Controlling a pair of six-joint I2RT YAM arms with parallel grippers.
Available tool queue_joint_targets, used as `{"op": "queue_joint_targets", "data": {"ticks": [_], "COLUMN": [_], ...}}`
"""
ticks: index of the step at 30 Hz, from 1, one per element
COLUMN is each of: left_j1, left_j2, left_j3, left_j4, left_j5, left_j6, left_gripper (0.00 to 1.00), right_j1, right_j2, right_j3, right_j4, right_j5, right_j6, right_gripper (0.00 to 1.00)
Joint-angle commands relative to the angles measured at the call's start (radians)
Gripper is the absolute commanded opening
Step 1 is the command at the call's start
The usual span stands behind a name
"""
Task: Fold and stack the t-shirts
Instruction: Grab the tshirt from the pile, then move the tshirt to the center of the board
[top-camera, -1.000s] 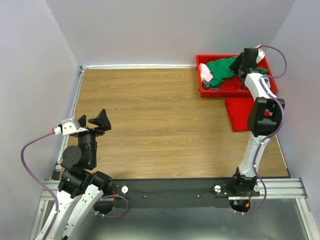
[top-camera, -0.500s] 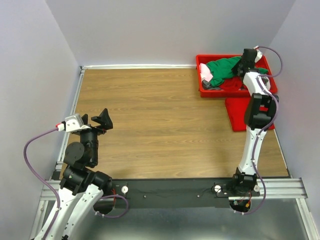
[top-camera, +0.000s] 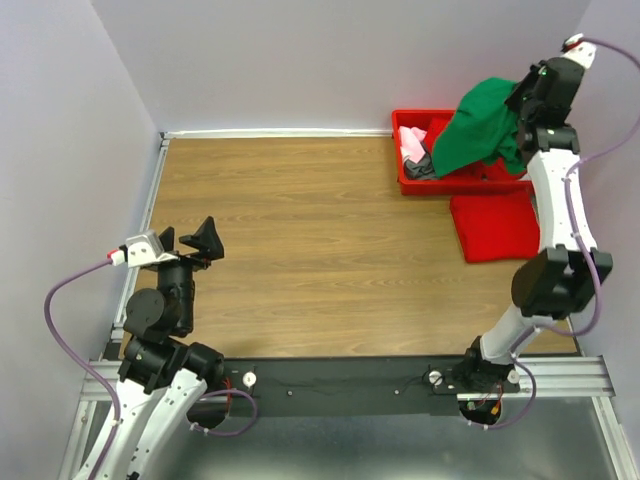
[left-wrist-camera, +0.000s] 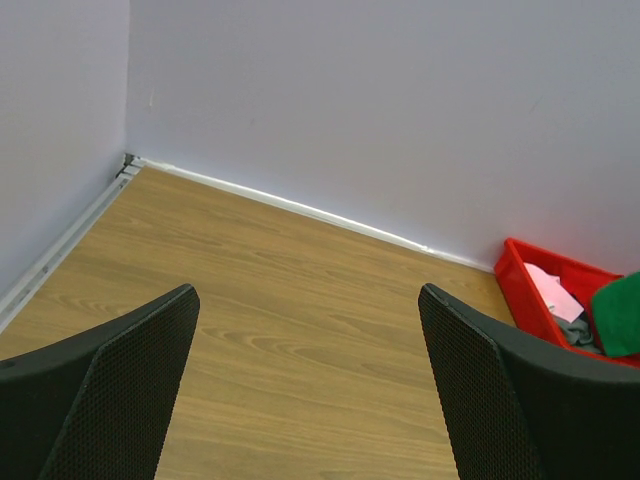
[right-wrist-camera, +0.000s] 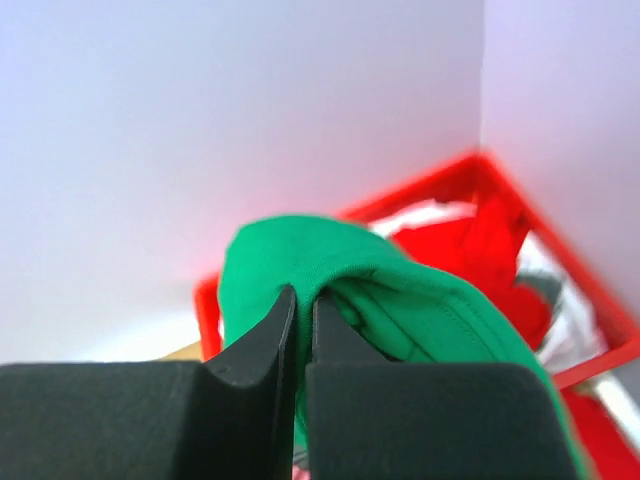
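Note:
My right gripper (top-camera: 522, 100) is raised high over the red bin (top-camera: 412, 185) at the back right, shut on a fold of the green t-shirt (top-camera: 480, 125), which hangs down into the bin. In the right wrist view the green t-shirt (right-wrist-camera: 400, 300) is pinched between my closed fingers (right-wrist-camera: 250, 350). Pink (top-camera: 411, 143) and grey (top-camera: 420, 166) garments and red cloth (right-wrist-camera: 490, 250) lie in the bin. A folded red t-shirt (top-camera: 495, 228) lies flat on the table in front of the bin. My left gripper (top-camera: 186, 240) hovers open at the near left, nothing between its fingers (left-wrist-camera: 130, 380).
The wooden table (top-camera: 300, 230) is walled at the back and both sides. The red bin (left-wrist-camera: 530, 295) shows at the far right of the left wrist view. A purple cable (top-camera: 60, 300) loops beside the left arm.
My right gripper closed on the green t-shirt in the bin and rose, lifting it up. The left arm has barely moved.

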Motion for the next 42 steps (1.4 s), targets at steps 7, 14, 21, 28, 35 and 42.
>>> {"op": "queue_joint_targets", "data": {"ticks": [7, 14, 21, 28, 35, 42], "left_j1": [0.005, 0.005, 0.005, 0.005, 0.004, -0.015], "left_j2": [-0.051, -0.065, -0.03, 0.079, 0.223, 0.392], "left_j3": [-0.011, -0.011, -0.014, -0.009, 0.006, 0.081], "left_j4": [0.007, 0.005, 0.024, 0.028, 0.033, -0.076], "left_j5": [0.029, 0.041, 0.091, 0.151, 0.28, 0.423], "left_j6": [0.004, -0.001, 0.004, 0.008, 0.014, -0.051], "left_gripper": [0.98, 0.98, 0.98, 0.98, 0.98, 0.94], "right_j1": [-0.004, 0.008, 0.215, 0.584, 0.821, 0.81], "right_j2": [-0.265, -0.477, -0.517, -0.324, 0.063, 0.075], "right_j3": [-0.1, -0.219, -0.368, -0.463, -0.178, -0.173], "right_j4": [-0.004, -0.19, -0.334, -0.278, -0.25, -0.255], "right_j5": [-0.118, -0.471, -0.605, -0.436, -0.298, -0.082], "right_j6": [-0.109, -0.181, -0.229, -0.166, -0.091, -0.018], "right_gripper": [0.01, 0.01, 0.01, 0.01, 0.41, 0.76]}}
